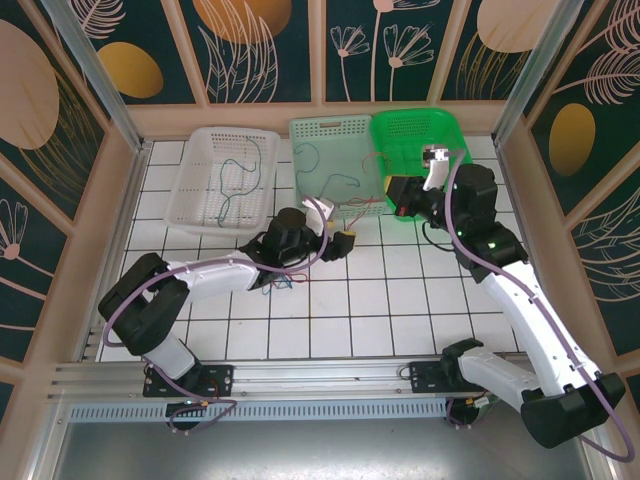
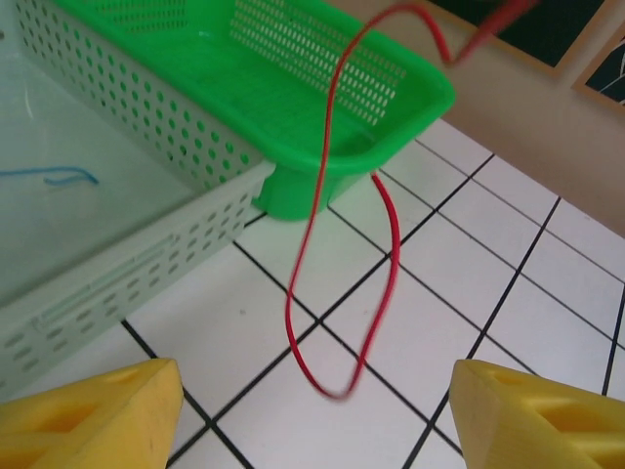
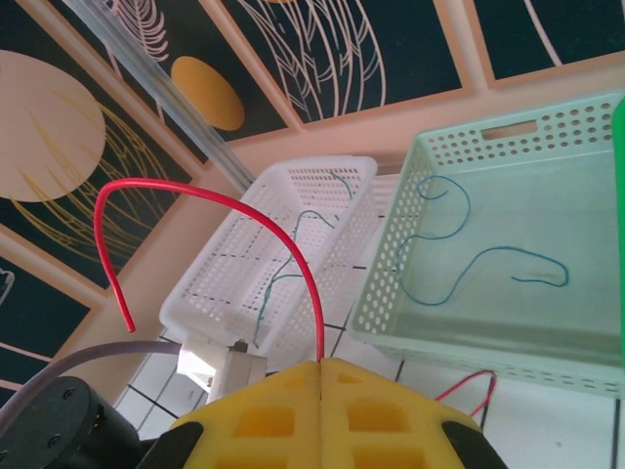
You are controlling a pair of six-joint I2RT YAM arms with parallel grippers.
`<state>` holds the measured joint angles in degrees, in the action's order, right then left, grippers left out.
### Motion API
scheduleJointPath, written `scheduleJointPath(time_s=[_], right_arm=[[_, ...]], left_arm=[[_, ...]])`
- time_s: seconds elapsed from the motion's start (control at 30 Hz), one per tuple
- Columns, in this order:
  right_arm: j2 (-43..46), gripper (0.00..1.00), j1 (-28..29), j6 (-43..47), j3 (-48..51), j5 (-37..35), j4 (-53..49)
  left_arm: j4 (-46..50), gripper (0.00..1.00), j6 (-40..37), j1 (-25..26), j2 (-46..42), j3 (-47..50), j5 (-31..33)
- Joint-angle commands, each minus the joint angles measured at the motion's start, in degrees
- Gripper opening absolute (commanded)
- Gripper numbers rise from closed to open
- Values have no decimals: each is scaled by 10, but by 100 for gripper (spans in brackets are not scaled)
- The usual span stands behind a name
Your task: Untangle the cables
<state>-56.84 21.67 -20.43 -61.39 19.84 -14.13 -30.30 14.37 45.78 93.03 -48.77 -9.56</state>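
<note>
Red cable (arching upward) is pinched between the right jaws; the left jaws stand spread.

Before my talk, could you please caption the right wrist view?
Shut yellow right gripper pinching a thin red wire; behind, a white plastic basket and a mint basket holding blue wire.

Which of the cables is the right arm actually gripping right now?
The red cable: it rises from between the shut jaws of the right gripper. The blue cable lies loose in the mint basket, the green cable in the white basket.
</note>
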Motion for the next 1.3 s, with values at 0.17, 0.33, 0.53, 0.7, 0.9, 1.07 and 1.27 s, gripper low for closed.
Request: scheduleJointPath(time_s=[0.17, 0.33, 0.53, 0.7, 0.9, 1.07, 1.27], right_arm=[[1, 0, -2, -24, -35, 41, 1], [-5, 0, -2, -31, -45, 50, 3], [-14, 0, -4, -31, -56, 51, -5], [-16, 0, -9, -29, -65, 41, -11], [-29, 0, -55, -17, -81, 7, -29], [-46, 0, -145, -33, -76, 12, -6], [-93, 0, -238, -73, -62, 77, 49]], left_arm=[[-14, 68, -54, 3, 31, -60, 10], [7, 61, -66, 2, 65, -99, -19], [-14, 35, -59, 3, 67, -92, -20], [-9, 14, -56, 3, 63, -88, -18], [-52, 10, -20, 2, 31, -36, 9], [-139, 4, 53, 2, -5, 38, 58], [-296, 3, 148, 2, -16, 114, 50]])
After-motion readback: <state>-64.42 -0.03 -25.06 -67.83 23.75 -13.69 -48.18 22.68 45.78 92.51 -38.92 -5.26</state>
